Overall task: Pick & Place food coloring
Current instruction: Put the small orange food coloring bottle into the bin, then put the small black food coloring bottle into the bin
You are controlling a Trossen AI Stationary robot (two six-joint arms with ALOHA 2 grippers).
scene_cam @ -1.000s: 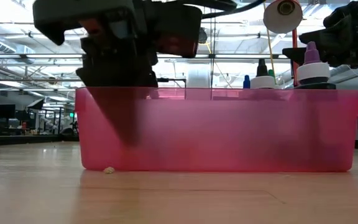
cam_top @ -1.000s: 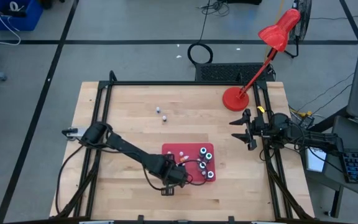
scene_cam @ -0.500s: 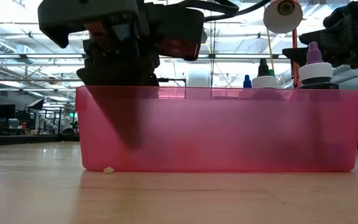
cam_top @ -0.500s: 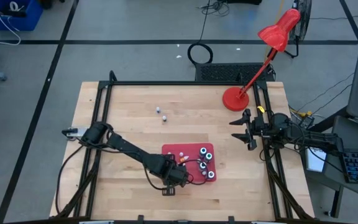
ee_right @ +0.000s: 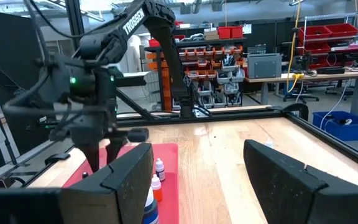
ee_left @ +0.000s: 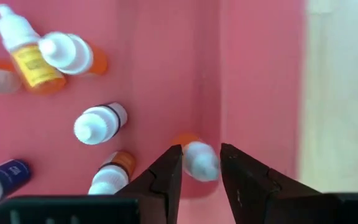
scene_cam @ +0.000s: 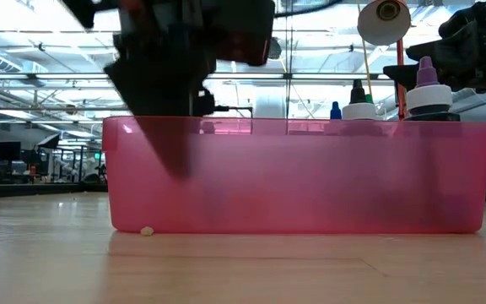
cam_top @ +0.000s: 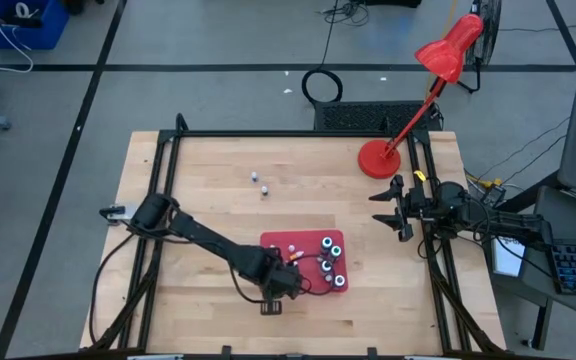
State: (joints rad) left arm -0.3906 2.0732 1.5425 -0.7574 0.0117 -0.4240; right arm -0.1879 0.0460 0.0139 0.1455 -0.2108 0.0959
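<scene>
Your left gripper (ee_left: 201, 167) hangs over the translucent pink rectangular plastic bin (cam_top: 273, 243), at the bin's left edge, on the front half of the pale wooden table (cam_top: 208, 200). In the left wrist view its two dark fingers (ee_left: 166, 177) stand slightly apart with a small orange-bodied, white-capped food coloring bottle (ee_left: 197, 158) lying between them on the bin floor. The jaws appear clear of the bottle, not clamped on it, though motion blur makes the contact uncertain.

Treat this as the release step. Proceed as follows:

1. Open the jaws further until both pads are plainly off the cap.
2. Withdraw straight up, not sideways. The bin wall lies just beside one finger, and a lateral move could catch the rim and drag the bin.
3. Keep clear of the other bottles (ee_left: 98, 123) lying in the bin near the released one; some are orange-bodied, one dark blue.
4. Then go to the two tiny white bottles (cam_top: 259, 183) standing on the table toward its far edge, well apart from the bin.

Your right gripper (cam_top: 386, 209) waits at the table's right edge, jaws wide and empty. Leave it parked.
</scene>
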